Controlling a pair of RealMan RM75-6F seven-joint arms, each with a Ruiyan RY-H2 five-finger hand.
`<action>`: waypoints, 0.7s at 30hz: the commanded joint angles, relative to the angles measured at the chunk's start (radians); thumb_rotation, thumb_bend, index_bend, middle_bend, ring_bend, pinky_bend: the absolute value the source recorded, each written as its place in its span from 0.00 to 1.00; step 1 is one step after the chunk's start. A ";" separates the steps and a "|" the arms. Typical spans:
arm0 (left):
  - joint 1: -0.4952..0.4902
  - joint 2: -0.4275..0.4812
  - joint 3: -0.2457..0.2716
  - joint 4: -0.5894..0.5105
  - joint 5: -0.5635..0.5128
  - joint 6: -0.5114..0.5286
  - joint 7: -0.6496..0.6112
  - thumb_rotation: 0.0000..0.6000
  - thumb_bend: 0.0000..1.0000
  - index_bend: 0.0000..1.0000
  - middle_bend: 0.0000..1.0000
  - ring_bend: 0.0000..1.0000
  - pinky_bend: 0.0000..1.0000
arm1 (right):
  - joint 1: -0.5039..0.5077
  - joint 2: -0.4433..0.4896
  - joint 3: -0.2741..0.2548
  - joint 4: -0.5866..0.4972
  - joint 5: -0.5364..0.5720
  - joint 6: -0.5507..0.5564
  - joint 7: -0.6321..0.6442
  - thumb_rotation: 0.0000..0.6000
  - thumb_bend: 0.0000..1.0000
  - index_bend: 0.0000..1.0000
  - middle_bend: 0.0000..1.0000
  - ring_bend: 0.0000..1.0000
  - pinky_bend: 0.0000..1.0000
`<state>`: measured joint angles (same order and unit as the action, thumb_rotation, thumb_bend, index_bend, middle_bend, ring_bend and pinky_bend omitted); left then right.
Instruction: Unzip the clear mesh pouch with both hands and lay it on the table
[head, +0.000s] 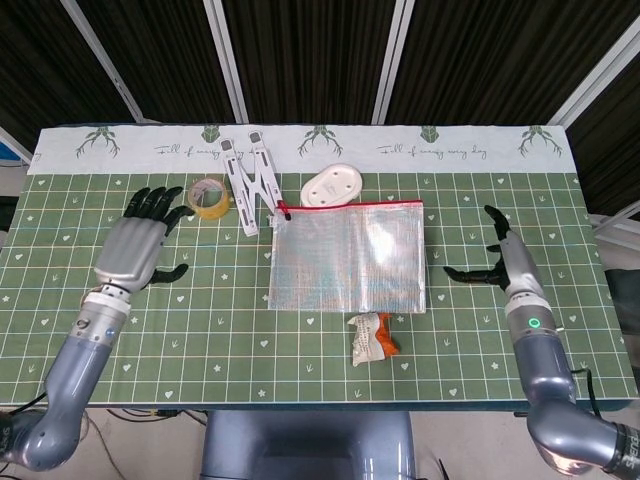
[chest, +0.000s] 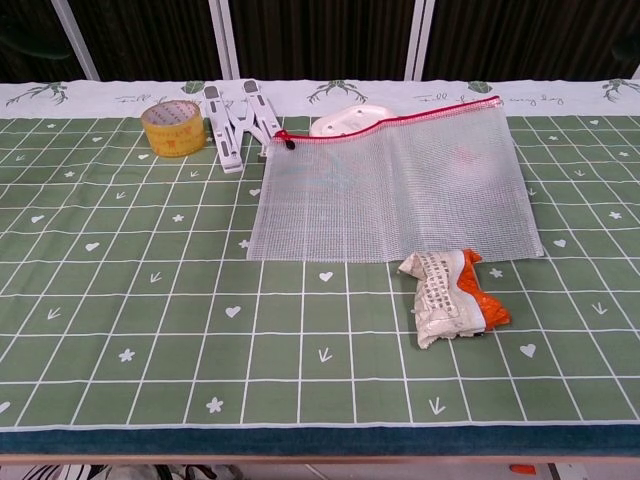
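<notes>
At table centre I see the clear mesh pouch (head: 348, 257) lying flat, its red zipper edge (chest: 395, 119) toward twelve o'clock and the pull at the ten o'clock corner. My left hand (head: 133, 247) sits at nine o'clock, fingers spread, holding nothing. My right hand (head: 505, 263) sits at three o'clock, likewise spread and empty. At six o'clock, a crumpled wrapper (head: 371, 336) touches the pouch's edge.

The pouch (head: 348, 258) is translucent plastic mesh with a glossy sheen and a red zip edge; the tape roll (head: 208, 196) looks shiny yellow, the wrapper (chest: 452, 298) crinkled paper, the table cover (head: 220, 320) matt green
</notes>
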<state>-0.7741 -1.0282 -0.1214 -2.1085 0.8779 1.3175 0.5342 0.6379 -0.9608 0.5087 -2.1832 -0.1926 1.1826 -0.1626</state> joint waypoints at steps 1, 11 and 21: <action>0.217 0.014 0.198 0.057 0.346 0.161 -0.076 1.00 0.12 0.15 0.02 0.00 0.00 | -0.187 0.059 -0.251 -0.021 -0.478 0.033 -0.089 1.00 0.09 0.00 0.00 0.00 0.21; 0.464 -0.038 0.314 0.301 0.564 0.318 -0.272 1.00 0.07 0.02 0.00 0.00 0.00 | -0.435 0.023 -0.495 0.229 -1.085 0.224 0.026 1.00 0.09 0.00 0.00 0.00 0.21; 0.599 -0.146 0.267 0.526 0.614 0.428 -0.370 1.00 0.07 0.01 0.00 0.00 0.00 | -0.548 -0.066 -0.534 0.510 -1.280 0.388 0.132 1.00 0.09 0.00 0.00 0.00 0.21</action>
<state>-0.1894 -1.1558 0.1633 -1.6054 1.4800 1.7288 0.1834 0.1252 -0.9984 -0.0053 -1.7212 -1.4363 1.5332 -0.0597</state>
